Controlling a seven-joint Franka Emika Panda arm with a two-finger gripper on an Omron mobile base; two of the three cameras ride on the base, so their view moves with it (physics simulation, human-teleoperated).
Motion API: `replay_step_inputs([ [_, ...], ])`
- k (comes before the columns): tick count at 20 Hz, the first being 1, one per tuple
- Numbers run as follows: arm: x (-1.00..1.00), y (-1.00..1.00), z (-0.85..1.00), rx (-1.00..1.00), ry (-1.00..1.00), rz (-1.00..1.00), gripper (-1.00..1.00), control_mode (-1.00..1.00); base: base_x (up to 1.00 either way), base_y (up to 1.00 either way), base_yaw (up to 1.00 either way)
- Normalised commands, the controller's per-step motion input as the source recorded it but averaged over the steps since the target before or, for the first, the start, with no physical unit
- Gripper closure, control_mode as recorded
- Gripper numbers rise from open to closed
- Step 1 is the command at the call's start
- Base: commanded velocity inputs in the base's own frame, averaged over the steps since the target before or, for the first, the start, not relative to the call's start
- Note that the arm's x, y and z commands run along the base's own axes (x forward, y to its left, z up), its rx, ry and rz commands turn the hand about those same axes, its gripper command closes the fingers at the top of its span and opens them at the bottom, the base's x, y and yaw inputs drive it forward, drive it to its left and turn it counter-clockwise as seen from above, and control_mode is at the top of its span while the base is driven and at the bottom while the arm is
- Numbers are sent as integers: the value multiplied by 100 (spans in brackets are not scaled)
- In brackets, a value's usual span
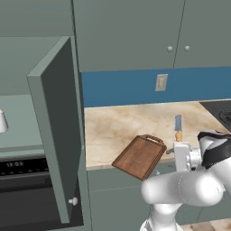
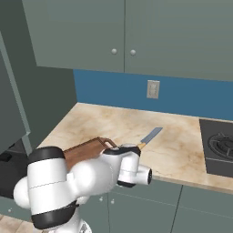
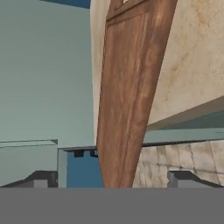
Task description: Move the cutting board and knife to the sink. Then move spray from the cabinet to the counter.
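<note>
The dark brown cutting board (image 1: 140, 155) lies at an angle on the counter (image 1: 117, 122), its near corner overhanging the front edge. In the hand view the board (image 3: 127, 96) runs up between my gripper's (image 3: 113, 180) two fingertips, which stand wide apart and clear of it: open. The knife (image 1: 178, 127) lies behind the board on the counter, blade pointing at the wall, and shows too in the right base view (image 2: 149, 136). The spray (image 1: 2, 121) stands on a shelf of the cabinet (image 1: 54, 135), cut off by the frame edge. The sink is out of view.
The cabinet door (image 1: 58, 149) stands swung open toward me, left of the board, above the black oven (image 1: 22, 180). A black stovetop (image 2: 218, 145) lies at the counter's right end. Wall cabinets (image 2: 123, 32) hang above, and an outlet (image 1: 161, 82) sits on the blue backsplash.
</note>
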Motion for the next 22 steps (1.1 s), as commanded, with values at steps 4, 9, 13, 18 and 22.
replay_step_inputs([
  [4, 4, 0, -22, 2, 2, 0, -100, -100, 0, 0, 0],
  [9, 0, 0, -21, 2, 2, 0, -100, -100, 0, 0, 0],
  [13, 1, 0, -10, 1, 3, 0, -100, -100, 0, 0, 0],
  [18, 0, 8, -1, 0, 0, 0, -100, -100, 0, 0, 0],
  [22, 0, 17, 0, 0, 0, 1, -100, -100, 0, 0, 0],
])
